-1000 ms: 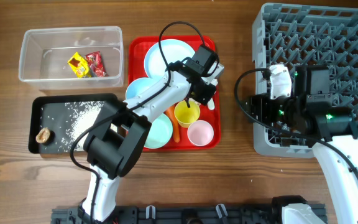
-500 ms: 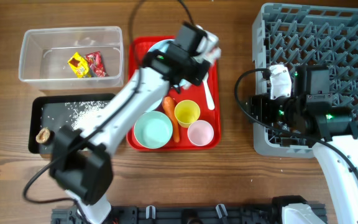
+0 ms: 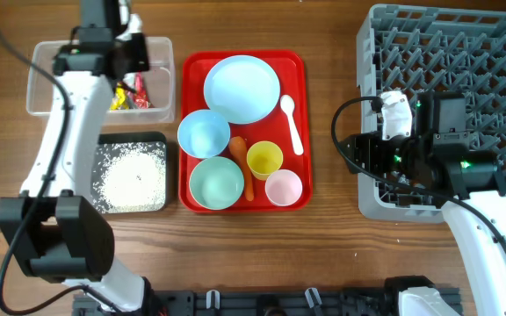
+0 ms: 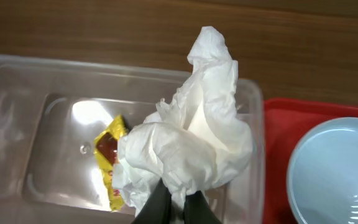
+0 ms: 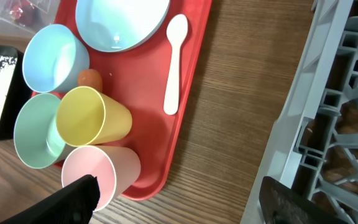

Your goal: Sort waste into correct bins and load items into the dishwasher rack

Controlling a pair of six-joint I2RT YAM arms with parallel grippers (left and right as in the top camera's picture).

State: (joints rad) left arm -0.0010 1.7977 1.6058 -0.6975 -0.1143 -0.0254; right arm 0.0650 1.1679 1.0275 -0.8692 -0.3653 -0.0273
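Note:
My left gripper (image 4: 176, 208) is shut on the crumpled white paper (image 4: 191, 140) and holds it above the clear tub (image 4: 17, 93), where a yellow wrapper (image 4: 107, 155) lies. In the overhead view the left gripper (image 3: 104, 48) is over the tub (image 3: 46, 92). On the red tray (image 3: 301, 197) are the blue plate (image 3: 242, 88), two bowls (image 3: 204, 133) (image 3: 217, 183), a yellow cup (image 3: 264, 160), a pink cup (image 3: 283, 186), the white spoon (image 3: 292, 123) and the carrot (image 3: 240, 158). My right gripper (image 5: 179, 205) is open and empty between the tray and the grey rack (image 3: 473, 53).
The black tray (image 3: 161, 140) holds white rice (image 3: 130, 171) left of the red tray. The left arm hides its left end and the brown lump. The rack's left edge is close to my right gripper. Bare wood lies between the red tray and the rack.
My left arm has swung from the red tray to over the clear tub, carrying the white paper. The right arm has not moved.

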